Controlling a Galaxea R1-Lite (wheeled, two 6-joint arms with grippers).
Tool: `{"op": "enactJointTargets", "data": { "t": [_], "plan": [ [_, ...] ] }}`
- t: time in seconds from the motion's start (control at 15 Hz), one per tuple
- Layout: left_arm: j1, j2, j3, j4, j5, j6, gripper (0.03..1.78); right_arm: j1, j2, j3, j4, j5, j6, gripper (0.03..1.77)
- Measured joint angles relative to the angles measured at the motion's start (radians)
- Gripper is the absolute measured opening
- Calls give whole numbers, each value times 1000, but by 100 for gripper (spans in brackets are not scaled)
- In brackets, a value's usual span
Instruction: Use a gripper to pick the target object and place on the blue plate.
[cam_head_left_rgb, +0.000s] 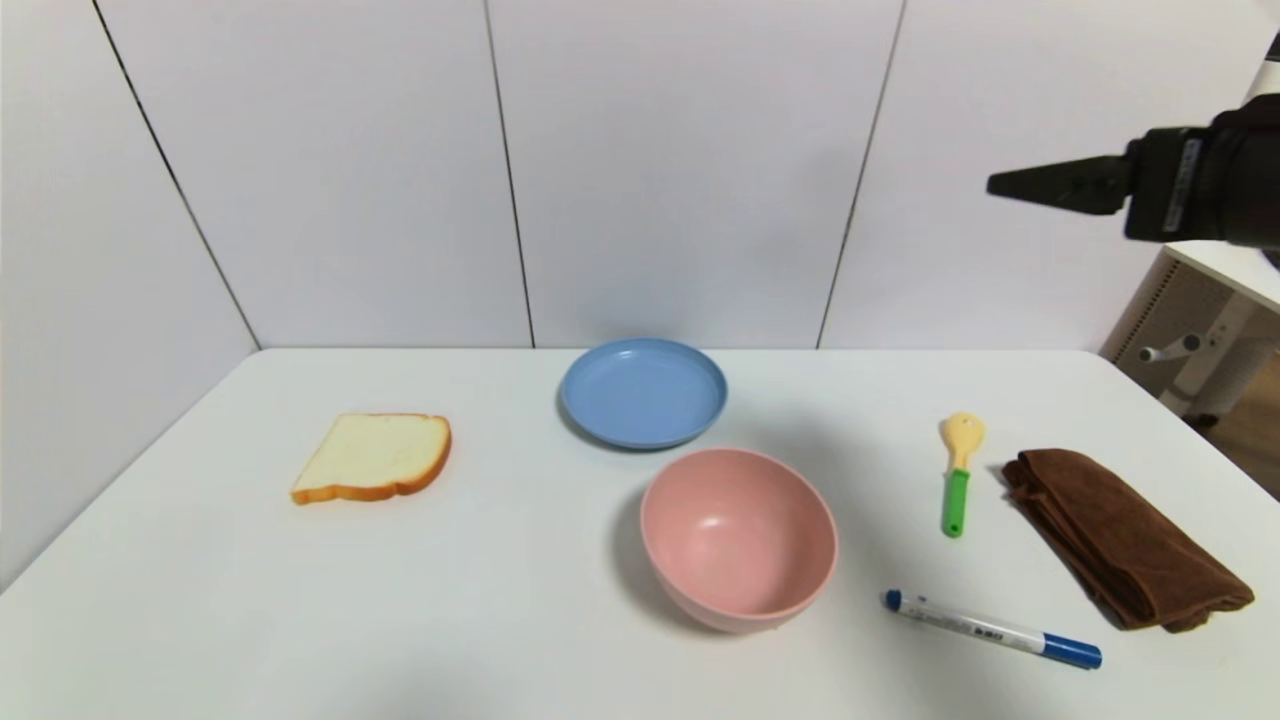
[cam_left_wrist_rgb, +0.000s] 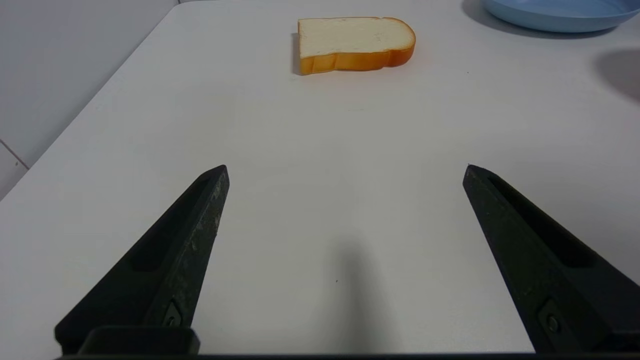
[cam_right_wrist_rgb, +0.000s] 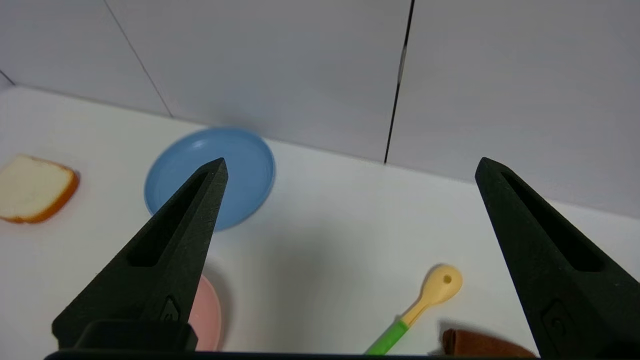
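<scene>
The right gripper (cam_right_wrist_rgb: 351, 160) is positioned above the far right part of the tabletop (cam_head_left_rgb: 480, 600), jaws wide apart, nothing between them. The spoon (cam_head_left_rgb: 958, 475) lies flat at the right, between the pink bowl (cam_head_left_rgb: 738, 540) and the brown cloth (cam_head_left_rgb: 1125, 535). The blue plate (cam_head_left_rgb: 644, 392) sits at the far middle. The left gripper (cam_left_wrist_rgb: 346, 167) is parked above the near left area, jaws apart.
</scene>
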Motion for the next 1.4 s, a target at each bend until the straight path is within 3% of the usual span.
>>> {"op": "enactJointTargets", "data": {
  "t": [0.2, 0.53, 0.93, 1.2, 1.4],
  "plan": [
    [0, 0, 0, 0, 0, 0, 169, 2, 151, -69, 175, -3, 27, 171],
    [0, 0, 0, 0, 0, 0, 169, -29, 341, -120, 386, -17, 153, 171],
    [0, 0, 0, 0, 0, 0, 169, -49, 502, -256, 591, -132, 386, 171],
    [0, 0, 0, 0, 0, 0, 169, -58, 574, -299, 615, -176, 521, 171],
    [0, 0, 0, 0, 0, 0, 169, -71, 607, -299, 617, -192, 547, 171]
  ]
}}
